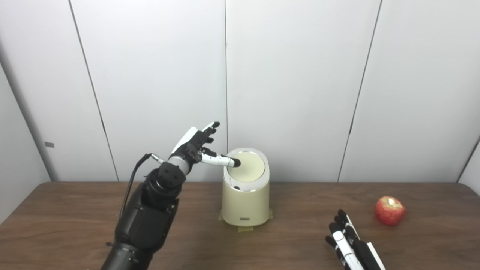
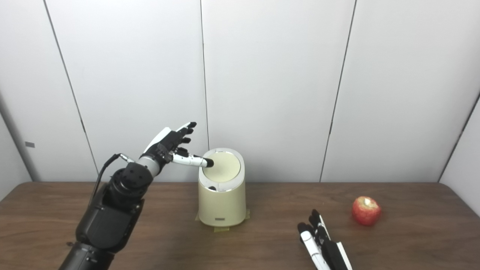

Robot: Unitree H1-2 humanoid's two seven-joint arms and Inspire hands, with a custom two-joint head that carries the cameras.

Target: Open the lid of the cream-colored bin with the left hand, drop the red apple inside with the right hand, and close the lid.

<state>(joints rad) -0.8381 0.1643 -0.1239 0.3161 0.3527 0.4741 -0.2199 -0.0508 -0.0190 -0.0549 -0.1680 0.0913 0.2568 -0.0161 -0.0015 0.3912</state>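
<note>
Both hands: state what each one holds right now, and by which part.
Nothing is held. The left hand is open, one finger reaching over the bin's closed lid. The right hand hovers open above the table, apart from the apple.

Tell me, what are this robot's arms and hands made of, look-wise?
The left arm is bulky glossy black casing with a round joint, a silver wrist ring and a thin black cable looping beside it. The left hand has a white back and slim white fingers tipped black. The right hand matches: black and white.

we see the right hand cut off by the bottom edge, the left hand's thumb tip hiding part of the lid.
</note>
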